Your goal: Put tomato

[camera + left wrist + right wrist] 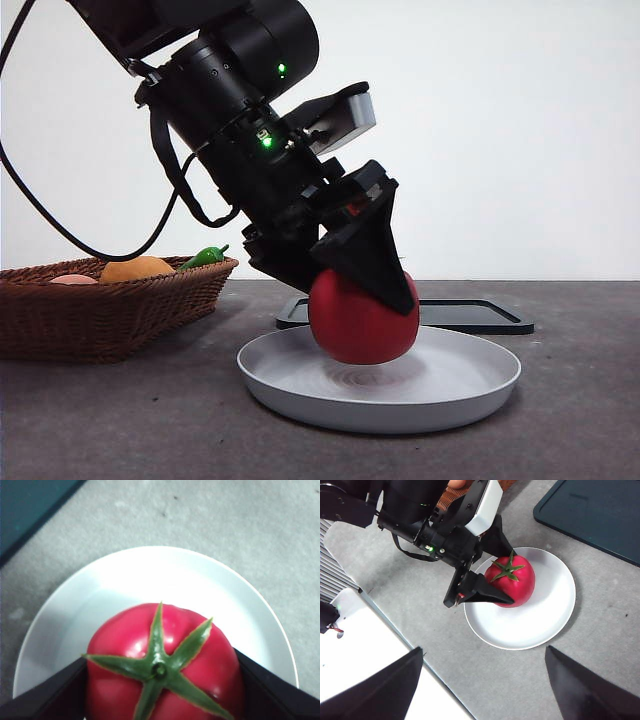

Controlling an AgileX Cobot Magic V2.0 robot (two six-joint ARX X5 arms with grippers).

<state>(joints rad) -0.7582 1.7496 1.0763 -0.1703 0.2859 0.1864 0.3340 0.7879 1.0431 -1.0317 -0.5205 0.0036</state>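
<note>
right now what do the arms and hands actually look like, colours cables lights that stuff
The left hand is matte black with two wedge-shaped jaws tapering to points. Behind it sits a bulky black cylindrical wrist showing small green lights, with a pale grey box-shaped module on its upper side and thin black cables looping off it. The right hand shows only two black triangular jaws.

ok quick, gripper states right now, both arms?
Left gripper: closed on the tomato, which is over the white plate.
Right gripper: open, holding nothing, hovering above the table.
</note>
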